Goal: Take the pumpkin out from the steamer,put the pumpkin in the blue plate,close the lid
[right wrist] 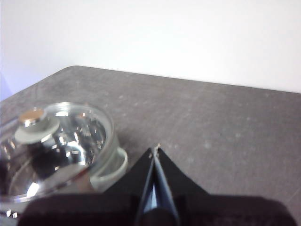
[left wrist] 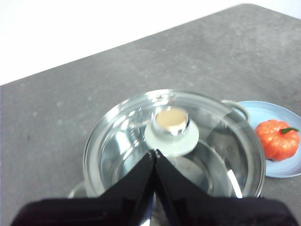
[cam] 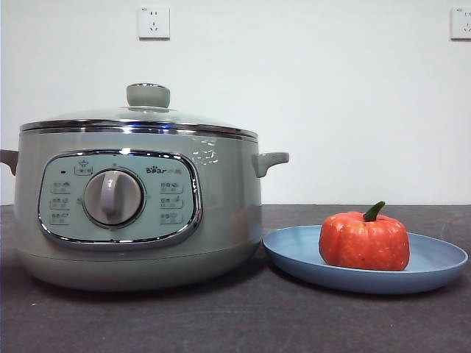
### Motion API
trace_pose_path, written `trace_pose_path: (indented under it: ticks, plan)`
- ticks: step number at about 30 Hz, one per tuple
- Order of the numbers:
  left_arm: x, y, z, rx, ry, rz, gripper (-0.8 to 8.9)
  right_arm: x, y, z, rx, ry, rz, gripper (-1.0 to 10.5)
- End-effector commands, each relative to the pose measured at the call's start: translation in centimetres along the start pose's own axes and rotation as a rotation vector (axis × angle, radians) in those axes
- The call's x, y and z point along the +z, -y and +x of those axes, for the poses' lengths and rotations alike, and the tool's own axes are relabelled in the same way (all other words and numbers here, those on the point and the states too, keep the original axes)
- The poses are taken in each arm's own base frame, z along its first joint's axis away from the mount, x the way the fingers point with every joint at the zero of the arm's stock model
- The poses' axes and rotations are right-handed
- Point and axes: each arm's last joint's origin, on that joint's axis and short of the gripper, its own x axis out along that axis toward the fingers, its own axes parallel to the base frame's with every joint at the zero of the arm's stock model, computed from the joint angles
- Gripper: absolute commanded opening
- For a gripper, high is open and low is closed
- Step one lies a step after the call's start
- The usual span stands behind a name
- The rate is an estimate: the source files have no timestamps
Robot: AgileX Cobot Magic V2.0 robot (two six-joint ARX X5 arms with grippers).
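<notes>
The sage-green steamer (cam: pixel 140 213) stands at the left with the glass lid (cam: pixel 140 118) sitting on it, knob (cam: pixel 148 95) up. The orange pumpkin (cam: pixel 364 240) rests upright on the blue plate (cam: pixel 441 257) to the right of the pot. In the left wrist view my left gripper (left wrist: pixel 154 153) is shut and empty, high above the lid (left wrist: pixel 122 141), well away from its knob (left wrist: pixel 171 121); the pumpkin (left wrist: pixel 277 139) and the plate (left wrist: pixel 263 110) show beyond. My right gripper (right wrist: pixel 156 149) is shut and empty above the table, well away from the steamer's side handle (right wrist: pixel 113 172). Neither gripper shows in the front view.
Dark grey tabletop (cam: pixel 235 323) against a white wall with two wall sockets (cam: pixel 153 22). The steamer's side handle (cam: pixel 268 162) reaches toward the plate.
</notes>
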Motion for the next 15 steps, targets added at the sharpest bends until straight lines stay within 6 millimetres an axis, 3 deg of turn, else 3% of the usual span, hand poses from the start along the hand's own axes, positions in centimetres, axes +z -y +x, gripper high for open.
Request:
trace_pose_path:
  ticks: [1, 5, 15]
  plan:
    - [-3.0, 0.2, -0.1, 0.006, 0.009, -0.037, -0.08, -2.3, 0.0, 0.2, 0.0, -0.006, 0.03, -0.2]
    - [-5.6, 0.3, -0.4, 0.027, 0.034, -0.091, -0.08, -3.6, 0.1, 0.5, -0.003, -0.025, 0.06, -0.2]
    - [-5.7, 0.3, -0.4, 0.023, 0.018, -0.109, -0.03, -3.8, 0.1, 0.9, -0.026, -0.047, 0.059, 0.0]
